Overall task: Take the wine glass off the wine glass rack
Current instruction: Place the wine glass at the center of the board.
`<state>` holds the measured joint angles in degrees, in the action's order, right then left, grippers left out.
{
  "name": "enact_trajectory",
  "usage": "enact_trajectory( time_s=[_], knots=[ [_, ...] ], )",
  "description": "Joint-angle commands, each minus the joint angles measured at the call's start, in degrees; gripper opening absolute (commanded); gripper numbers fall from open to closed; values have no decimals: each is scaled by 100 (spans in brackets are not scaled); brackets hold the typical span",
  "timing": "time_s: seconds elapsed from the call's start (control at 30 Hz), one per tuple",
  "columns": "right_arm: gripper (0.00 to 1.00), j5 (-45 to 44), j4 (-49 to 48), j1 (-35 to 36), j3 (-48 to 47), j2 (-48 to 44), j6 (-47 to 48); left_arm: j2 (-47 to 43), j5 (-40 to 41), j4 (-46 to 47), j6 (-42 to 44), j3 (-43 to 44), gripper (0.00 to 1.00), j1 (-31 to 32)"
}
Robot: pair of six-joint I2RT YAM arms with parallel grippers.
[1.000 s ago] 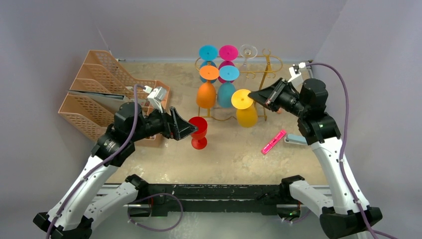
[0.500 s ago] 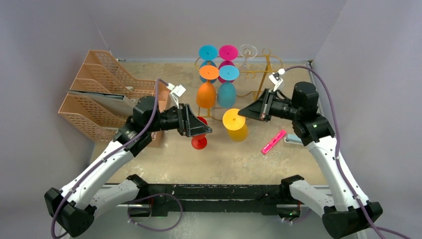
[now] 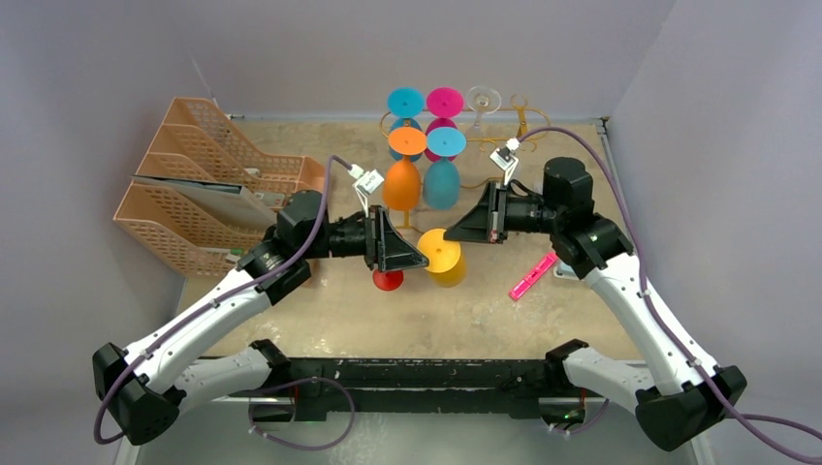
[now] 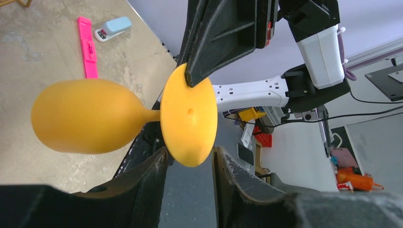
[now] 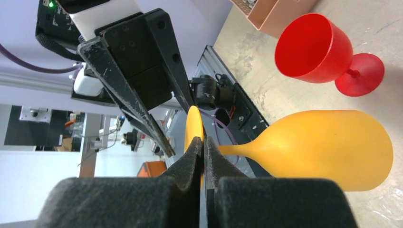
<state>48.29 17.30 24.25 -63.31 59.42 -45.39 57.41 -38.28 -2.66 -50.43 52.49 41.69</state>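
The right gripper (image 5: pixel 203 141) pinches the one yellow plastic wine glass (image 3: pixel 444 260) by its foot; the left gripper (image 4: pixel 189 159) gapes around that foot. Five other glasses (image 3: pixel 401 184) hang on the one gold wire rack (image 3: pixel 520 103) at 12 o'clock.

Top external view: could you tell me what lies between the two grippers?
The yellow wine glass; wrist views show the right gripper pinching its foot's rim, the left gripper open around it.

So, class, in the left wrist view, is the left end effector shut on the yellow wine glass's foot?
No: the left end effector is open, its fingers standing apart on either side of the foot of the yellow wine glass.
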Motion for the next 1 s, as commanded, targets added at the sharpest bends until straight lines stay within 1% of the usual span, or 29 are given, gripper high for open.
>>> enact_trajectory(
  time_s=[0.0,0.03,0.1,0.23,0.27,0.3,0.4,0.47,0.5,0.6,0.67,0.7,0.73,0.77,0.8,0.83,0.87,0.9,0.93,0.97],
  knots=[
    [0,439,-408,69,-44,-45,45,1,-99,397,-76,-3,35,14],
    [0,444,-441,75,-35,-51,34,4,-135,450,-92,-2,33,14],
    [0,471,-460,84,-32,-54,34,32,-189,549,-117,-20,27,14],
    [0,623,-485,89,-16,-36,70,77,-290,638,-118,-53,3,14],
    [3,711,-516,95,-8,-36,93,69,-269,641,-116,-63,0,19],
    [6,816,-563,116,-6,-40,100,50,-234,643,-110,-70,0,15],
    [20,978,-646,349,3,-69,204,-19,-172,604,-57,-74,0,18],
    [23,1020,-472,508,-46,-44,373,-68,-112,584,-25,-75,0,19],
    [22,1019,-309,570,-93,-22,484,-86,-88,575,-11,-73,0,15],
    [4,824,-42,591,-159,-21,701,-107,-66,564,0,-78,0,19],
    [0,656,-4,604,-166,-51,742,-111,-77,549,-2,-82,0,20],
    [0,544,12,596,-177,-72,760,-107,-105,535,5,-77,0,23],
    [0,465,-1,597,-177,-89,775,-95,-146,522,3,-74,4,18],
    [0,413,-46,598,-169,-108,758,-71,-227,527,-2,-72,18,22],
    [0,364,-107,598,-158,-118,736,-34,-307,543,-10,-55,36,23],
    [0,307,-144,598,-162,-130,729,10,-398,546,-19,-40,46,23],
    [0,209,-174,603,-156,-144,714,54,-476,543,-14,-22,52,30],
    [0,121,-214,601,-143,-161,700,97,-530,533,-2,2,53,44],
    [0,24,-256,599,-120,-183,675,137,-546,493,23,32,53,65],
    [0,-47,-320,598,-108,-200,667,158,-537,441,59,48,50,86]
  ],
)
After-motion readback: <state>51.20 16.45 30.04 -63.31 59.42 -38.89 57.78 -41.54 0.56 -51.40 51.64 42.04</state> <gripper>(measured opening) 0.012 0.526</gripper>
